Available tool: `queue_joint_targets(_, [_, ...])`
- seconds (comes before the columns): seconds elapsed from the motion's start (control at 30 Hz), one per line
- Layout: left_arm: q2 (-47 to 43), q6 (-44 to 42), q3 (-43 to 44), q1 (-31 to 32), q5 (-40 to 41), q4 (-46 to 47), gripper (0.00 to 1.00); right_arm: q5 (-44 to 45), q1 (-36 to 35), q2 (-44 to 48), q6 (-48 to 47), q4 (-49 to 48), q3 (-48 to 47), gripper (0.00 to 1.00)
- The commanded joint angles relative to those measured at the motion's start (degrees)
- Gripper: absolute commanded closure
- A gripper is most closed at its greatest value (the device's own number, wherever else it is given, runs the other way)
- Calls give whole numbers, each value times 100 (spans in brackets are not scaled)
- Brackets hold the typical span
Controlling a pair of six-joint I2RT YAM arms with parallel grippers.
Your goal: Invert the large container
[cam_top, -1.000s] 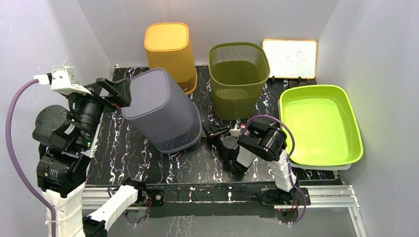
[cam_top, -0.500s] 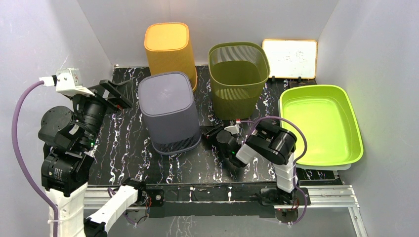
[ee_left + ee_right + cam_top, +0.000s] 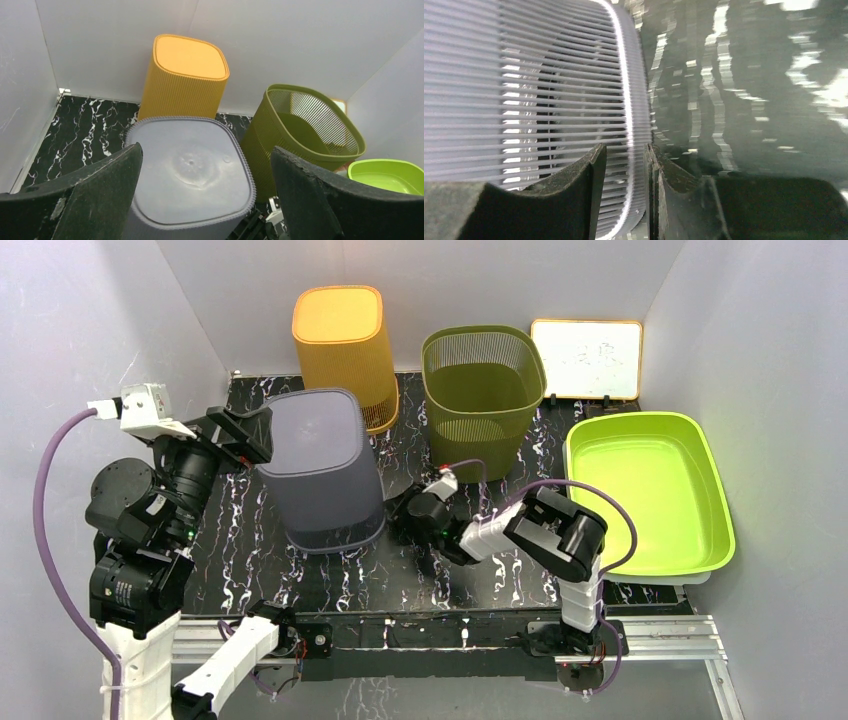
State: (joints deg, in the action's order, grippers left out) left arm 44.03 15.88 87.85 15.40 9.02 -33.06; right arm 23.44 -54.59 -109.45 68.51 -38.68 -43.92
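The large container (image 3: 320, 465) is a grey ribbed basket standing upside down on the black marble table (image 3: 250, 545), closed base up. My left gripper (image 3: 256, 432) hovers open at the left edge of that base. In the left wrist view the base (image 3: 190, 175) lies between and below the wide-spread fingers (image 3: 107, 195). My right gripper (image 3: 398, 515) is low at the container's right side. In the right wrist view the container's rim (image 3: 636, 130) runs between the slightly parted jaws of the gripper (image 3: 624, 150), with a gap beside the left finger (image 3: 589, 175).
An orange container (image 3: 340, 335) stands upside down at the back. An olive basket (image 3: 483, 390) stands upright right of it, close to the grey one. A lime tray (image 3: 690, 540) fills the right side, with a small whiteboard (image 3: 588, 358) behind it.
The grey container went from tilted to standing flat on its rim and slid a little left. My left gripper stayed open near its base; my right gripper followed left and its jaws parted.
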Motion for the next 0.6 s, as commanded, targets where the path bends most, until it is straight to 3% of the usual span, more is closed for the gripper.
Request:
queue_joint_targets(0.0, [-78, -6, -244, 19, 2, 182, 2, -287, -368, -98, -767, 334, -997, 68])
queue_joint_targets(0.33, [-53, -235, -481, 16, 10, 126, 2, -623, -354, -2054, -1333, 1221, -4345, 68])
queue_joint_targets(0.43, [-44, -295, -548, 17, -17, 53, 2, -463, -344, -2168, -1745, 1461, -4756, 68])
queue_joint_targets(0.57, [9, -348, -681, 18, 35, -27, 2, -357, -333, -1781, -2559, 1633, -4540, 67])
